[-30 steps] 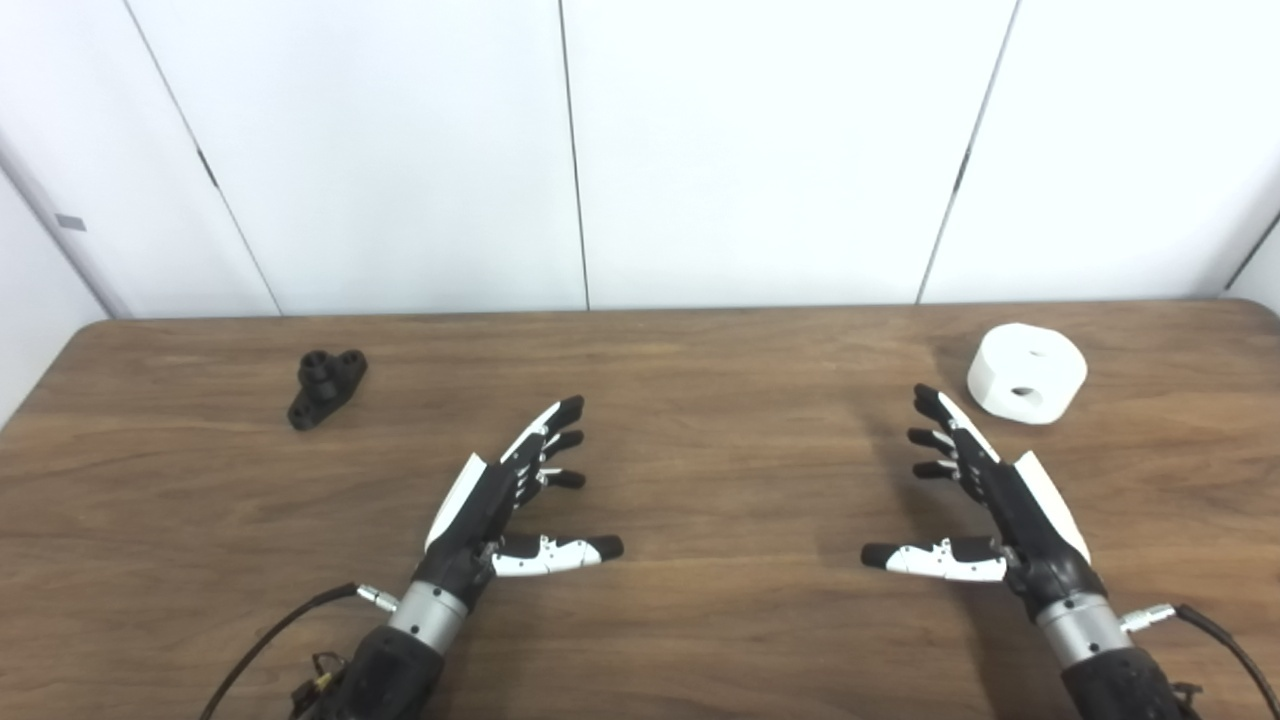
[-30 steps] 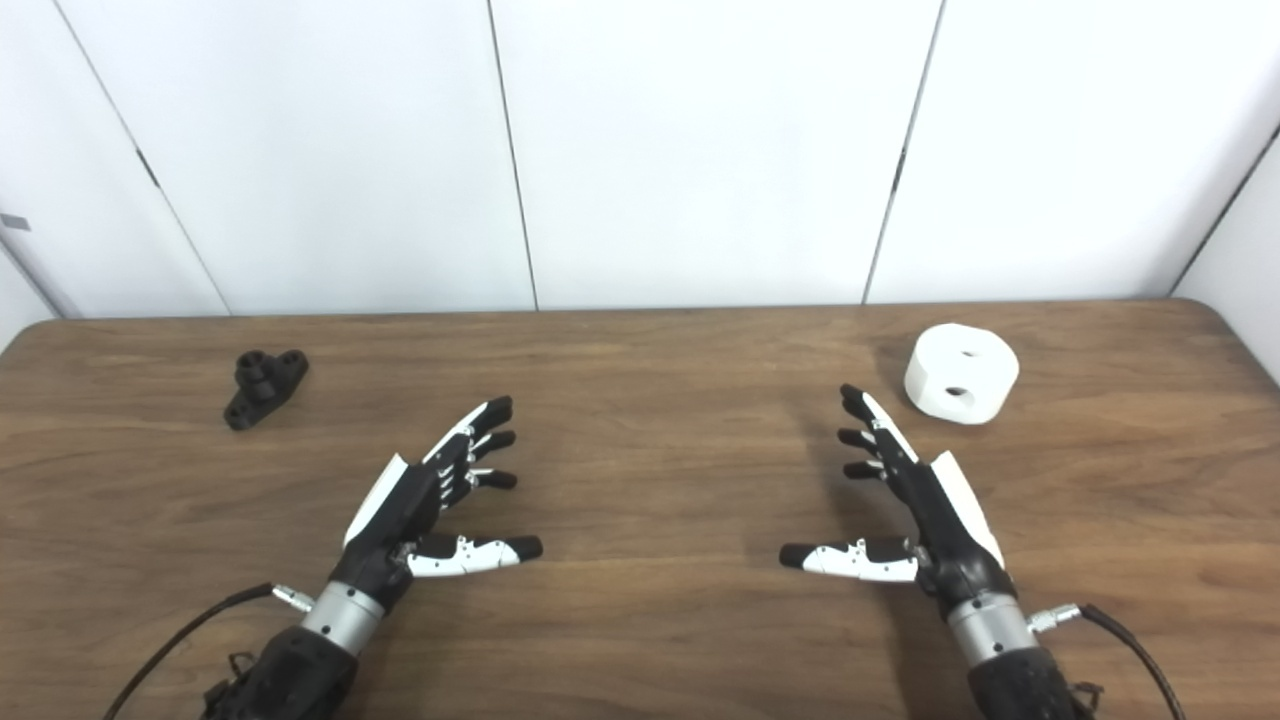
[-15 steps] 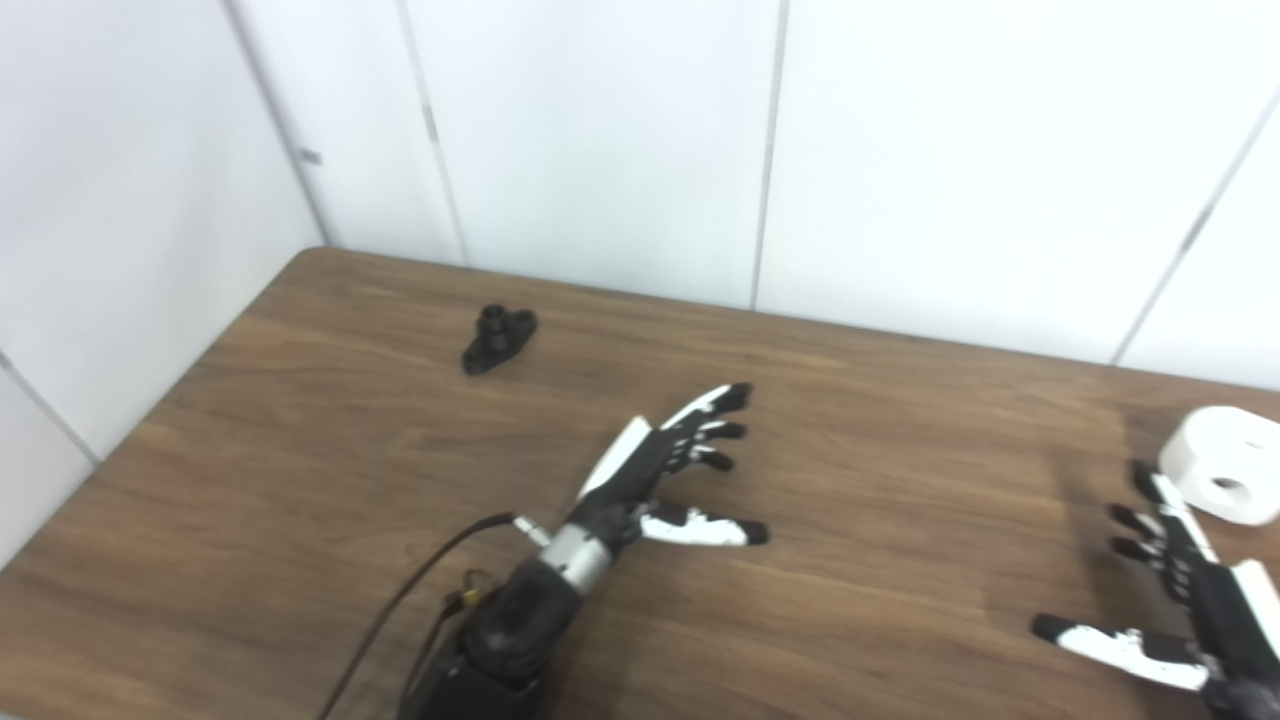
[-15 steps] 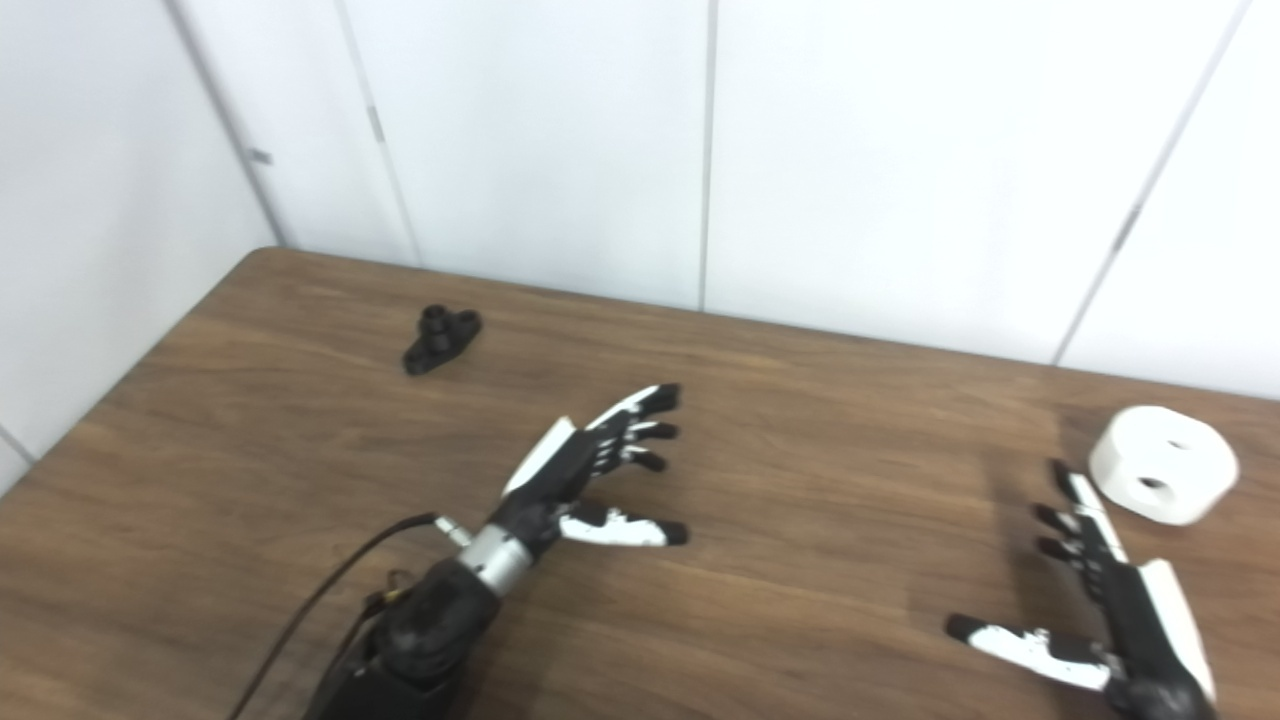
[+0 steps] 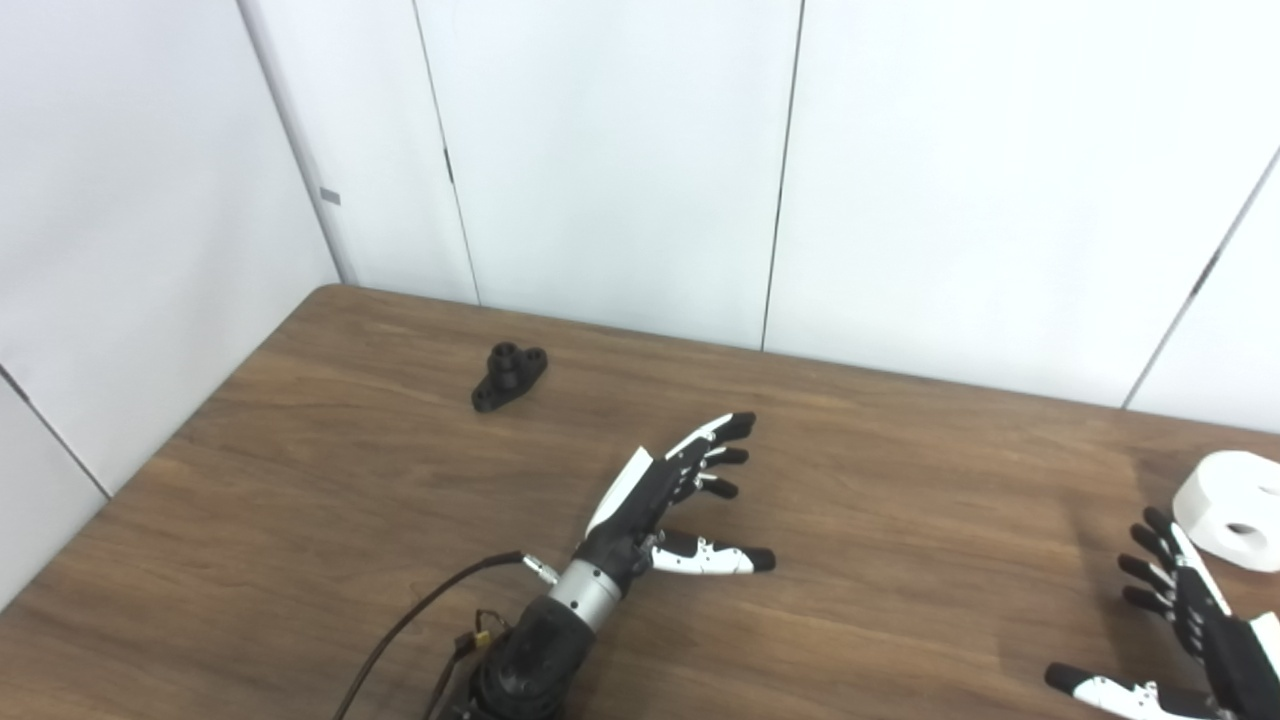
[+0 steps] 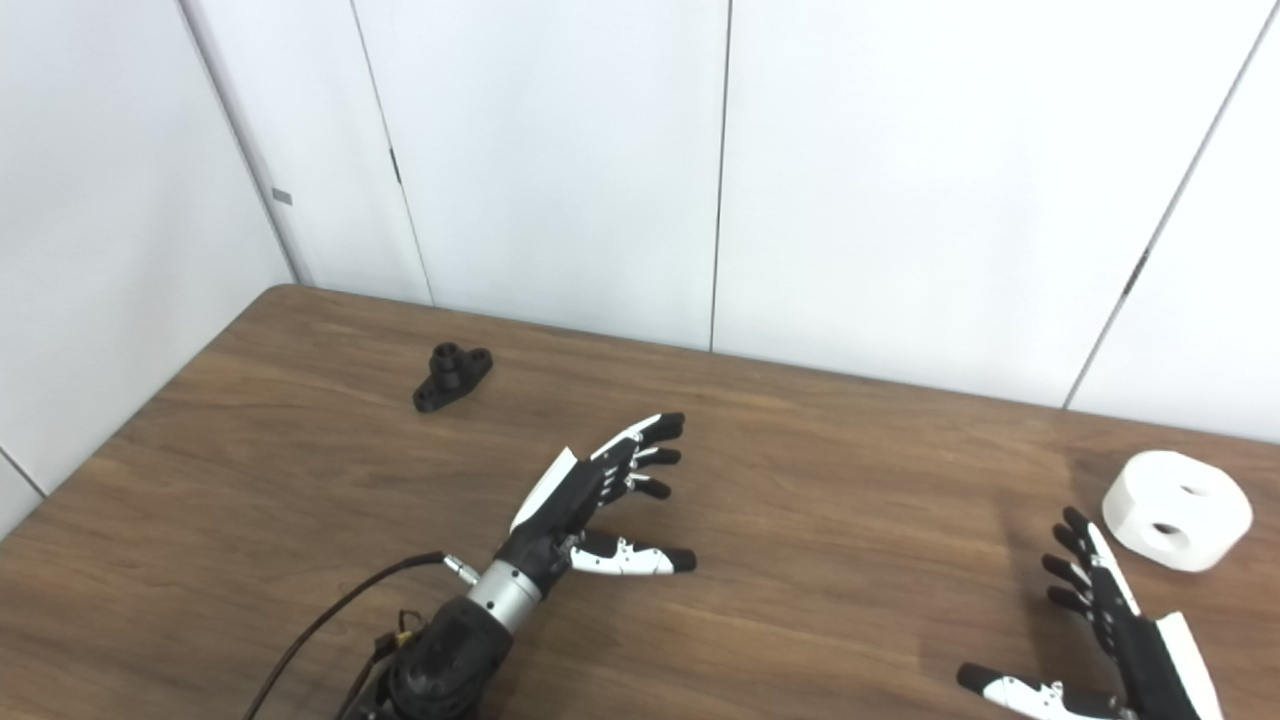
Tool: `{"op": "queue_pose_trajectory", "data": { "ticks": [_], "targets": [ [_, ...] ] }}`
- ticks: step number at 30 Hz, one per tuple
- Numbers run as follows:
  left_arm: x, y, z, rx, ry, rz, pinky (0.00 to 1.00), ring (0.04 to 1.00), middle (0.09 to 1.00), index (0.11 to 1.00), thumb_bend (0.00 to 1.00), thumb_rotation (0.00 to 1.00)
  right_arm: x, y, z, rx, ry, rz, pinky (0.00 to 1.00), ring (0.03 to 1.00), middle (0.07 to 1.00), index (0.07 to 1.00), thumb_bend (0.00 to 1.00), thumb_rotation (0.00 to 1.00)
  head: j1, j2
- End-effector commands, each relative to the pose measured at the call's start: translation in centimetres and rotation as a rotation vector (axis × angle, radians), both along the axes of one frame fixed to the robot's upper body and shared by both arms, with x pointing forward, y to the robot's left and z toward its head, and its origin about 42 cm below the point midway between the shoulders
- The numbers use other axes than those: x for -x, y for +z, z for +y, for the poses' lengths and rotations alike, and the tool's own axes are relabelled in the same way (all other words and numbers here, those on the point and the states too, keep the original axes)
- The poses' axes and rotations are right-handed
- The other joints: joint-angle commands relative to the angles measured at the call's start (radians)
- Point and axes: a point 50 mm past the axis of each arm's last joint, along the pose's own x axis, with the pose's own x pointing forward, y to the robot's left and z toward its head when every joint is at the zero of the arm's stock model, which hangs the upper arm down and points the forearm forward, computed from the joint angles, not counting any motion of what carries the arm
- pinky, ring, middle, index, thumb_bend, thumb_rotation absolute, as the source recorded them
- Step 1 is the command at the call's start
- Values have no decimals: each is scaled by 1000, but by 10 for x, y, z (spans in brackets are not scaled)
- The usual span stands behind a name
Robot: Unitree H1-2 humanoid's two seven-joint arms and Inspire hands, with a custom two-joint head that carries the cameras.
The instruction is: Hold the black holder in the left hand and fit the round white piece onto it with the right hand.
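Two parts, both ungrasped; we judge the task at its opening reach. Our left hand (image 6: 590, 505) hovers over the table (image 6: 300, 480), fingers spread, holding nothing, well apart from the black holder (image 6: 452, 377), which lies near the far left corner. Our right hand (image 6: 1110, 640) is likewise spread and empty, near the round white piece (image 6: 1177, 523) at the right edge. Next, we think, the left hand must travel out to the holder and close around it. No containers in view.
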Motion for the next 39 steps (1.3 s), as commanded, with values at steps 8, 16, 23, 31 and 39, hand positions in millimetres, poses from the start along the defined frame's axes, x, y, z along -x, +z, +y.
{"op": "queue_pose_trajectory", "data": {
  "ticks": [8,16,23,31,39],
  "targets": [
    [-3,7,-3,23,19,-41,640,782,853,879,769,0,-4,13,-6,7,16,-62,839,874,949,975,881,206,9,7],
    [-6,11,4,17,26,-52,611,746,823,848,772,0,-6,12,-4,8,15,-67,808,864,946,971,876,189,4,8],
    [-19,38,37,-191,58,-161,624,742,764,727,804,0,-6,13,-4,15,11,-59,791,862,947,971,869,200,4,7],
    [-24,70,67,-383,121,-206,746,853,829,688,828,24,-7,12,-7,11,12,-58,785,865,949,967,867,195,14,6],
    [-24,90,90,-493,240,-272,780,936,922,693,830,98,-6,13,-10,15,13,-60,821,868,946,971,855,191,18,8]
  ]
}}
